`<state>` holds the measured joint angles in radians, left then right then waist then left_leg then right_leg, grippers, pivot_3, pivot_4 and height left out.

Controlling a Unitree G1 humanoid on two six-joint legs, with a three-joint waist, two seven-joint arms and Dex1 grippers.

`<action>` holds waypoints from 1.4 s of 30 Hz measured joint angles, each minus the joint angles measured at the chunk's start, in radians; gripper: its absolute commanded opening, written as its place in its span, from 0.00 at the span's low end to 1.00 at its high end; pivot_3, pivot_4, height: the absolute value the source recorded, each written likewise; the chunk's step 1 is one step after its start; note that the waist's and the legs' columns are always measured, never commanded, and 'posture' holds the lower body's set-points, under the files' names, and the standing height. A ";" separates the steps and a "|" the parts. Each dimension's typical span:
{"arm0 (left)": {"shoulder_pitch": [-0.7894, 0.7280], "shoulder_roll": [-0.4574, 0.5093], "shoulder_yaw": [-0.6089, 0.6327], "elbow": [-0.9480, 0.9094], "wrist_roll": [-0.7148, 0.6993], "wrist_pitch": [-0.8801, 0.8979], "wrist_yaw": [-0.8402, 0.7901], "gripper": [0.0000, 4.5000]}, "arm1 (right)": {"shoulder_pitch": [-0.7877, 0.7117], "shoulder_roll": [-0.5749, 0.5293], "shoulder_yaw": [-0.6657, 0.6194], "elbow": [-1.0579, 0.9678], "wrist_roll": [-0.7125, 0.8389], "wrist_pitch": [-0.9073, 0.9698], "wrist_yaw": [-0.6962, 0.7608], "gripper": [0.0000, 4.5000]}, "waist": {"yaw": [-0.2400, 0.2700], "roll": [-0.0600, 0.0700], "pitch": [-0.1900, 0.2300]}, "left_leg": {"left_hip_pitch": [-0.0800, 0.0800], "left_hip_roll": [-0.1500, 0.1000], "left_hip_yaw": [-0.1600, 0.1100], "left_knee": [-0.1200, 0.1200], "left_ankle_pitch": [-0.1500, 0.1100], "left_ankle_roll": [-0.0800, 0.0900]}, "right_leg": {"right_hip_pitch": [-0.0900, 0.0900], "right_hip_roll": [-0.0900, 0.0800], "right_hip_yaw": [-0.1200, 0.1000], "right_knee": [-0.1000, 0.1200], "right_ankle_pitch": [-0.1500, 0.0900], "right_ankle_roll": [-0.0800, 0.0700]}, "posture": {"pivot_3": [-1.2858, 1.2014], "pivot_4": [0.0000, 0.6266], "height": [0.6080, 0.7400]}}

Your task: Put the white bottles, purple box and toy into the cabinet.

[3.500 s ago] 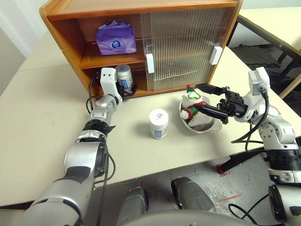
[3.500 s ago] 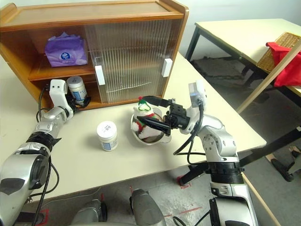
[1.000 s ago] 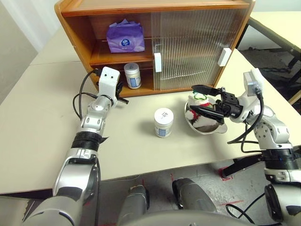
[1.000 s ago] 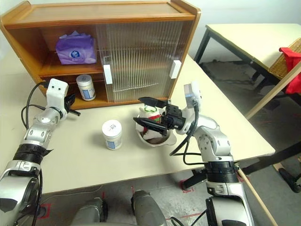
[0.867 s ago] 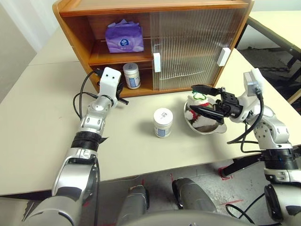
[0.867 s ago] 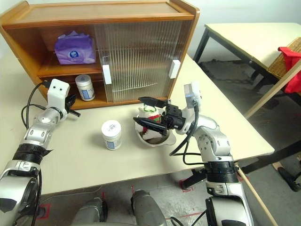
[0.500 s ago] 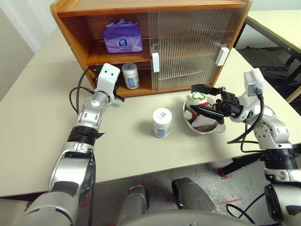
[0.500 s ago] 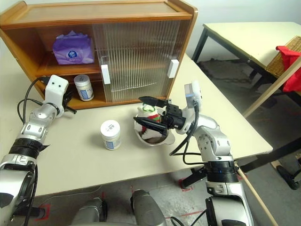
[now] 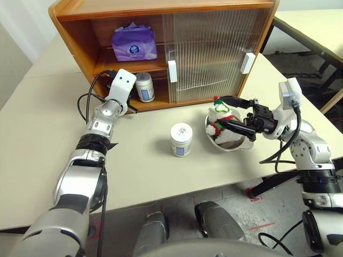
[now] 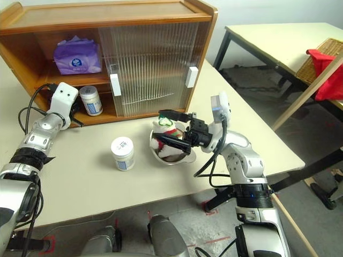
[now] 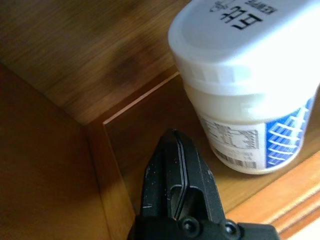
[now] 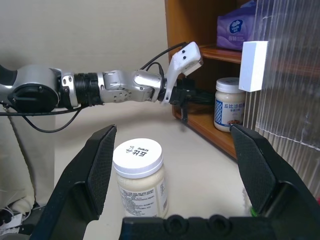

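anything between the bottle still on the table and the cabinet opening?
Nothing. In the left eye view, bare tabletop runs from the white bottle on the table to the open side of the cabinet; the right wrist view shows the same.

Head eyes overlook cabinet (image 9: pixel 161 48); wrists close.

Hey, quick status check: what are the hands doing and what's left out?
Left gripper shut, empty, beside the jar in the cabinet. Right gripper open above the toy. Second jar on the table.
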<state>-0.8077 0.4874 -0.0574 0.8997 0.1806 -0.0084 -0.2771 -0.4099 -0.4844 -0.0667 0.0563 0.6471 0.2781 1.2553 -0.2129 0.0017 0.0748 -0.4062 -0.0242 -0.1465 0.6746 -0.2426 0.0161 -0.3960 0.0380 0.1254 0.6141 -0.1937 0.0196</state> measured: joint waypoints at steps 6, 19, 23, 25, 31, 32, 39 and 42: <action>-0.024 0.001 -0.006 0.073 0.011 -0.044 0.003 0.01 | 0.002 0.000 0.000 -0.006 0.000 0.000 -0.007 1.00 | -0.009 0.000 0.000 | 0.000 -0.005 0.000 0.001 0.001 0.001 | 0.001 0.000 0.000 0.000 0.000 0.002 | 0.39 0.07 1.00; -0.084 -0.040 -0.027 0.170 0.011 -0.094 -0.004 0.01 | 0.024 -0.009 -0.003 -0.027 0.001 0.000 -0.025 1.00 | -0.018 0.000 0.000 | 0.000 -0.006 0.000 0.003 0.003 0.003 | 0.003 -0.001 0.000 0.001 -0.004 0.012 | 0.38 0.08 1.00; -0.092 -0.048 -0.033 0.180 0.012 -0.105 -0.006 0.01 | 0.028 -0.011 -0.003 -0.033 0.001 0.000 -0.030 1.00 | -0.025 0.000 0.000 | 0.000 -0.006 0.000 0.003 0.003 0.003 | 0.003 0.000 -0.001 0.001 -0.004 0.012 | 0.38 0.08 1.00; -0.102 -0.055 -0.036 0.192 0.012 -0.109 -0.007 0.01 | 0.028 -0.011 -0.003 -0.034 0.002 0.000 -0.031 1.00 | -0.027 0.000 0.000 | -0.001 -0.006 0.000 0.003 0.003 0.003 | 0.003 0.000 -0.001 0.001 -0.004 0.013 | 0.38 0.08 1.00; -0.122 -0.082 -0.036 0.202 0.011 -0.118 -0.007 0.01 | 0.029 -0.012 -0.003 -0.036 0.002 0.000 -0.031 1.00 | -0.037 0.000 0.000 | -0.001 -0.007 0.002 0.003 0.004 0.004 | 0.003 0.000 -0.002 0.001 -0.004 0.014 | 0.38 0.08 1.00; -0.130 -0.086 -0.036 0.205 0.010 -0.120 -0.007 0.01 | 0.029 -0.012 -0.003 -0.037 0.002 0.000 -0.031 1.00 | -0.039 0.000 0.000 | -0.001 -0.007 0.003 0.003 0.004 0.004 | 0.003 0.000 -0.002 0.001 -0.004 0.014 | 0.38 0.08 1.00; -0.149 -0.107 -0.036 0.217 0.009 -0.133 -0.007 0.01 | 0.030 -0.013 -0.004 -0.043 0.003 0.000 -0.033 1.00 | -0.065 0.000 0.000 | 0.000 -0.007 0.014 0.003 0.003 0.004 | 0.003 0.000 -0.003 0.001 -0.005 0.016 | 0.38 0.08 1.00; -0.149 -0.107 -0.035 0.221 0.008 -0.133 -0.007 0.01 | 0.032 -0.013 -0.004 -0.043 0.003 0.000 -0.035 1.00 | -0.073 0.000 0.000 | 0.000 -0.007 0.016 0.003 0.003 0.004 | 0.003 0.000 -0.003 0.001 -0.004 0.017 | 0.38 0.07 1.00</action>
<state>-0.9566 0.3808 -0.0924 1.1206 0.1884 -0.1416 -0.2845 -0.3781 -0.4971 -0.0706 0.0133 0.6499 0.2784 1.2199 -0.2857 0.0013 0.0745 -0.4064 -0.0309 -0.1309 0.6780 -0.2392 0.0203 -0.3934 0.0384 0.1225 0.6146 -0.1978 0.0367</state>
